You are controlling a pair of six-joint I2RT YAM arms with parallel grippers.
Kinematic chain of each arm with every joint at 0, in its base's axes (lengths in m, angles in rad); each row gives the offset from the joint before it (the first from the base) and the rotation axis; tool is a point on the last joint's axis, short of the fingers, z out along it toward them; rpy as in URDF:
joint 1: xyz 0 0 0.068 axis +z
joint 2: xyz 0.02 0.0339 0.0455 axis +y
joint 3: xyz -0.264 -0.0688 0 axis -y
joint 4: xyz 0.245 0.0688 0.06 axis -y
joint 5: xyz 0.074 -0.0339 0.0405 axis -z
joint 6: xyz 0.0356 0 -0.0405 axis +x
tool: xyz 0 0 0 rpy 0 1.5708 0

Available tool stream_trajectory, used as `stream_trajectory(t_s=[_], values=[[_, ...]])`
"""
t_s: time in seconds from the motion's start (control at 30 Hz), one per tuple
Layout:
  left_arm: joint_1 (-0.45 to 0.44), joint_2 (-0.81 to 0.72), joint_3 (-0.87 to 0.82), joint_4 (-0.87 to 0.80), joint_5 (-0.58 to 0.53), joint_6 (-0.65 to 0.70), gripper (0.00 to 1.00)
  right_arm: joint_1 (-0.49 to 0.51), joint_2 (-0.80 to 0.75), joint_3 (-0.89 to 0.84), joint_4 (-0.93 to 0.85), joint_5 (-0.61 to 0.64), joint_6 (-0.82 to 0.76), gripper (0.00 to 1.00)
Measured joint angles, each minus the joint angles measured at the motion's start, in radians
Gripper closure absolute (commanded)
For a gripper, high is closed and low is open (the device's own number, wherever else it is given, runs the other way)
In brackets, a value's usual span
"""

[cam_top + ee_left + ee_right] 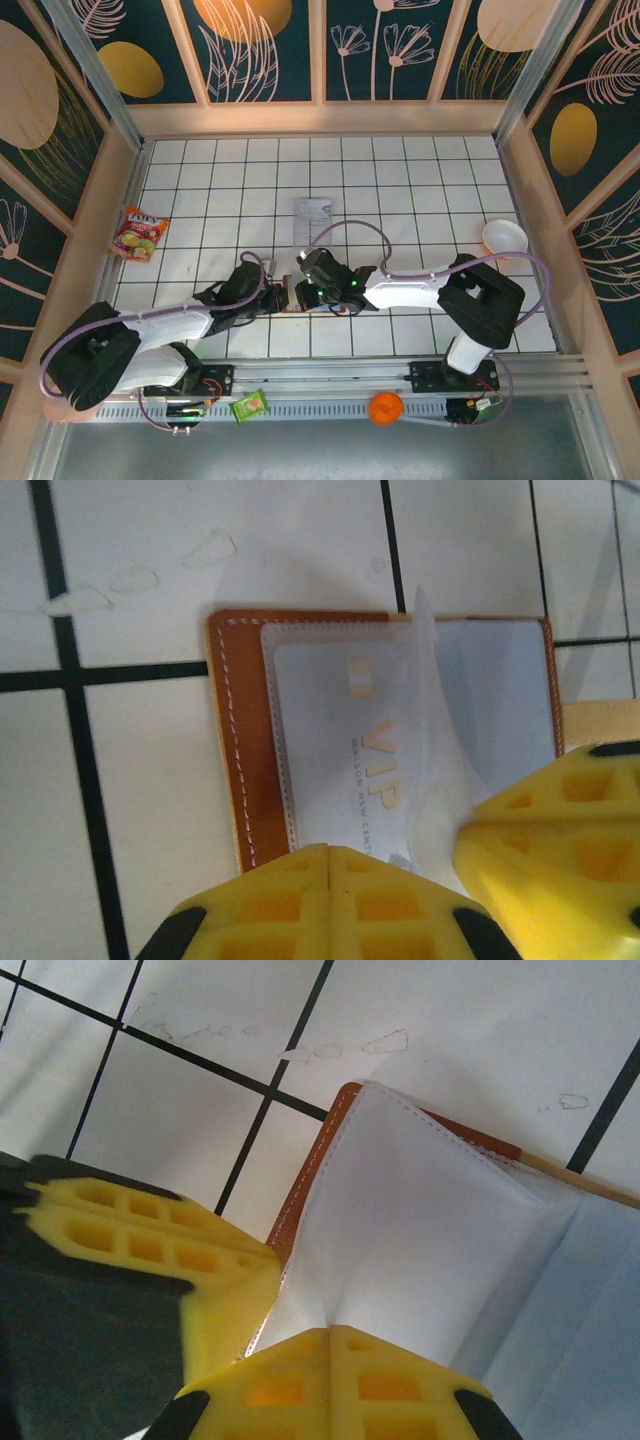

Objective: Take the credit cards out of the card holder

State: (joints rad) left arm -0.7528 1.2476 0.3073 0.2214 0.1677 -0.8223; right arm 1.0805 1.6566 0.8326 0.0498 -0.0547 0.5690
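- Left gripper (330,865) closed at the card holder (240,750) left side; right gripper (330,1345) clamps its clear sleeve flap (440,740).
- We fear pulling tears it (thin plastic), VIP card (340,750) stuck inside.

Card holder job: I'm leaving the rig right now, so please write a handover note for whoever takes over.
Left gripper: shut just above the left part of the card holder.
Right gripper: shut on the holder's pale flap, holding it up.
Things: the holder lies open on the table between the two grippers. A VIP card sits inside its clear sleeve.
Done: holder opened.
Left: draw the VIP card out, then any others. I cannot tell how many there are.
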Motion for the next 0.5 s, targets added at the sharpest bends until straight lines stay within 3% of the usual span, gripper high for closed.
stream_trajectory(t_s=[0.5], values=[[-0.035,0.105,0.058,0.004,0.008,0.002,1.00,-0.010,-0.035,-0.044,-0.004,0.013,0.042,1.00]])
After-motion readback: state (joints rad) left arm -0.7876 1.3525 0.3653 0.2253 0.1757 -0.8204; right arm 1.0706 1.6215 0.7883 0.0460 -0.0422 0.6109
